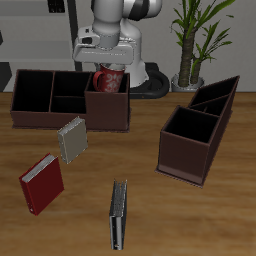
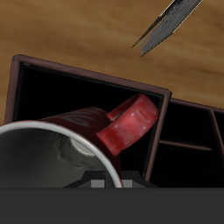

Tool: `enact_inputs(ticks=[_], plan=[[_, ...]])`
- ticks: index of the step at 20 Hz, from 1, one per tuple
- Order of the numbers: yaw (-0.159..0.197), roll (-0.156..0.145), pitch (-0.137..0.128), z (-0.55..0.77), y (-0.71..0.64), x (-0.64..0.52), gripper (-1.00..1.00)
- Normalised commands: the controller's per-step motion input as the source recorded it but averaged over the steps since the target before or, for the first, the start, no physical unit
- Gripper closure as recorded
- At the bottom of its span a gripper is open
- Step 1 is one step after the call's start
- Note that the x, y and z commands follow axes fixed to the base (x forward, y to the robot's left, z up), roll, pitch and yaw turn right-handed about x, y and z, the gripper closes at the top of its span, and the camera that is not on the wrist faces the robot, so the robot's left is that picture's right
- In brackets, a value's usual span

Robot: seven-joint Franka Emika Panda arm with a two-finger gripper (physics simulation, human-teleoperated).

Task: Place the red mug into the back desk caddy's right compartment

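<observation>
**Mug held over the right compartment**

Exterior view: the mug is gripped by the gripper at upper centre, above the back caddy's right compartment. Three books and another caddy lie apart.

Wrist view: the mug is seen tilted over the compartment.

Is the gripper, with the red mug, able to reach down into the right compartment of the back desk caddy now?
Probably yes. The red mug hangs over the right compartment of the back desk caddy, and the wrist view shows that cell dark and empty under the mug, so nothing seems to block it.
</observation>
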Motion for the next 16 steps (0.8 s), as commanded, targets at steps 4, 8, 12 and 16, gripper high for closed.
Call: enact_inputs(ticks=[4,8,12,16], plan=[[0.013,0.010,0.043,-0.22,0.06,0.05,1.00],[0.030,-0.011,0.042,-0.22,-0.01,0.02,1.00],[-0.022,-0.013,0.040,-0.11,-0.09,-0.04,-1.00],[-0.003,-0.014,0.007,0.02,-0.05,-0.03,-1.00]])
